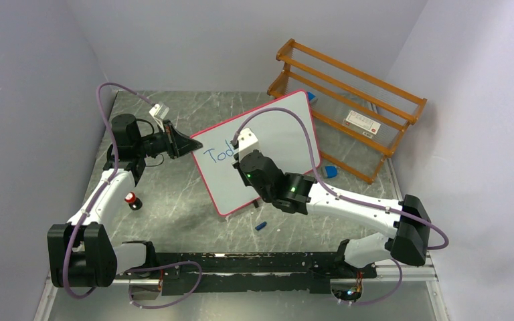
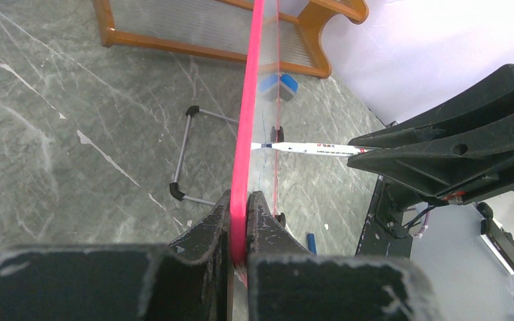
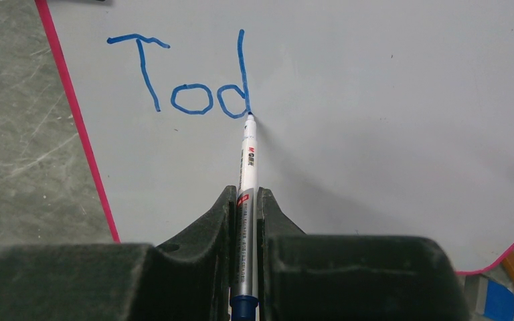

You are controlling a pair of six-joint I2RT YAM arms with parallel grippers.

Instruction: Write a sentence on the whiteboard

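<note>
Right wrist view gives us the clearest read: the right gripper [image 3: 246,194] is closed on a marker [image 3: 247,154], the barrel pinched between its two fingers and running straight out ahead, so the tip can be steered like a pen. That tip touches the whiteboard [image 3: 388,100] at the foot of the letter "d". Only "Tod" of the sentence [image 3: 191,87] stands there in blue, near the whiteboard's upper left corner, with plenty of bare white to its right. We judge the writing is at an early stage, with most of the words not yet written.

From the left wrist view we see the whiteboard edge-on, its pink rim clamped between the fingers of the left gripper [image 2: 239,200]. We take this grip to be there for steadiness: the whiteboard stands tilted on the table [image 1: 174,200], with a thin wire stand [image 2: 184,150] behind it, and the marker's push could slide or tip it if nothing braced it. The top external view shows the same split of work, left gripper [image 1: 186,144] at the whiteboard's left edge and right gripper [image 1: 244,160] over its face.

A small blue cap [image 1: 261,226] lies on the table just in front of the whiteboard, probably the marker's. A wooden rack [image 1: 348,100] sits behind the whiteboard, well apart from the writing. Next comes the "a", which we think calls for light, even pressure.
</note>
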